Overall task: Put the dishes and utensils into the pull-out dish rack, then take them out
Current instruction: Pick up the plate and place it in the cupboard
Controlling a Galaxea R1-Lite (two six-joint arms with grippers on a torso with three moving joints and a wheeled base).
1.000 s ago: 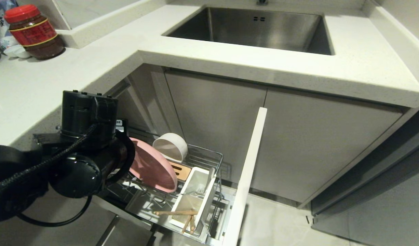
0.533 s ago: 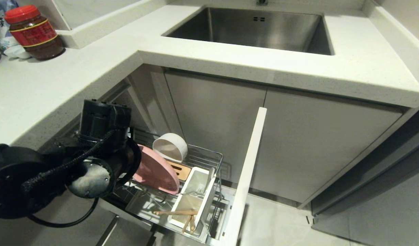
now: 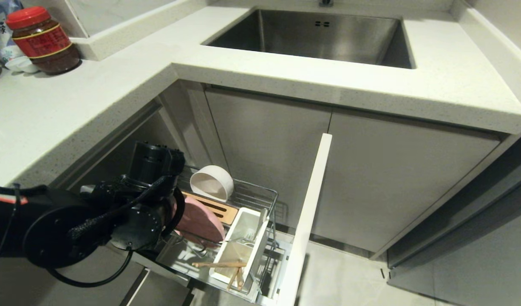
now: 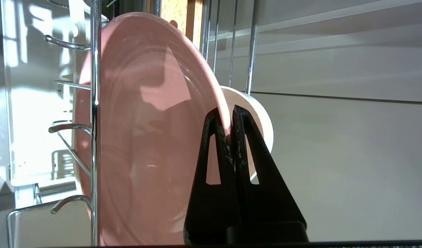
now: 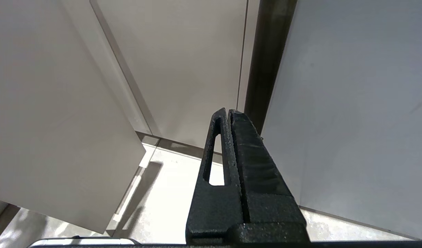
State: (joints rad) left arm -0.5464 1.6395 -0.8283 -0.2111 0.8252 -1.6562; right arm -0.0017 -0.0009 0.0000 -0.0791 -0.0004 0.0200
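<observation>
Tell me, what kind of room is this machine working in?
Most likely a home kitchen. A steel sink is set into a pale stone countertop, a jar with a red lid stands on it, and below, a pull-out dish rack holds a pink plate and a bowl.

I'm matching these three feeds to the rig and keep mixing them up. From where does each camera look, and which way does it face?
Head view: on the robot's head, facing forward and down at the pull-out dish rack below the sink; the left arm shows.
Left wrist view: behind the left tool, facing the pink plate whose rim it pinches.
Right wrist view: behind the shut right tool, facing cabinet doors and floor.
Shared: head and left wrist views both show plate, bowl and rack.
</observation>
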